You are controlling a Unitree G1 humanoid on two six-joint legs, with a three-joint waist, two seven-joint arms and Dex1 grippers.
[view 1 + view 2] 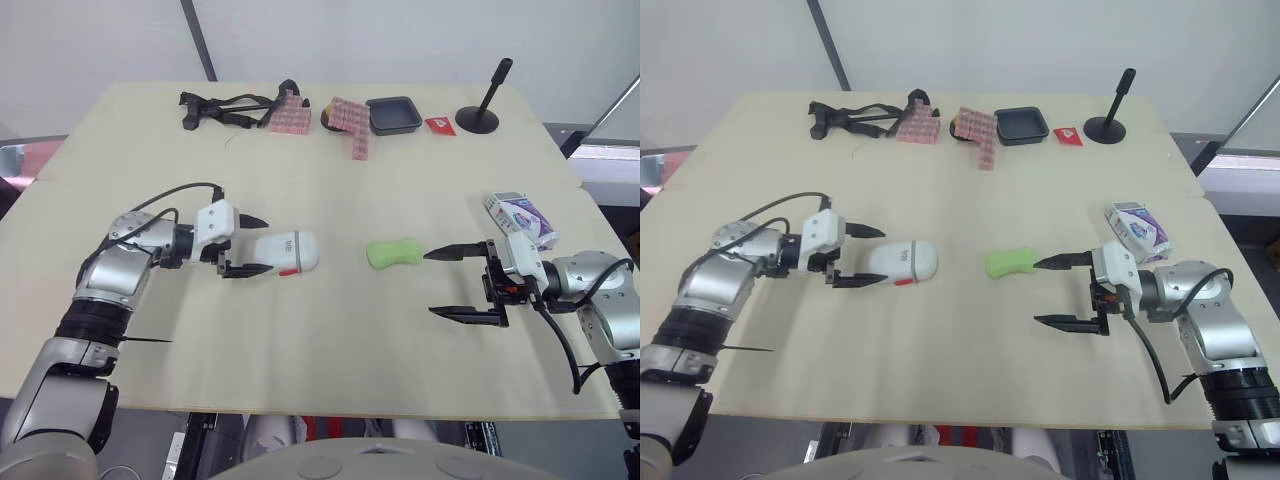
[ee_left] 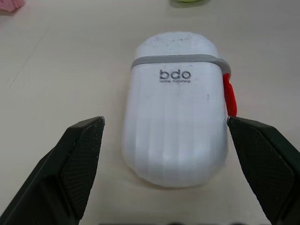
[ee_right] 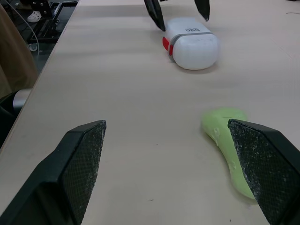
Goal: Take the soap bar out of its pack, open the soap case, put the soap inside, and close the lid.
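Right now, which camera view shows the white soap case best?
The left wrist view: the soap case is close there, with grey band, red tab and lettering plain. Both eye views show it small; the right wrist view shows it far off.

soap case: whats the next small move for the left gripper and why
Probably close the left gripper on the soap case to steady it for opening. The gripper is open and straddles the case's near end, the case is shut, and the green soap bar lies unwrapped on the table by the open right gripper.
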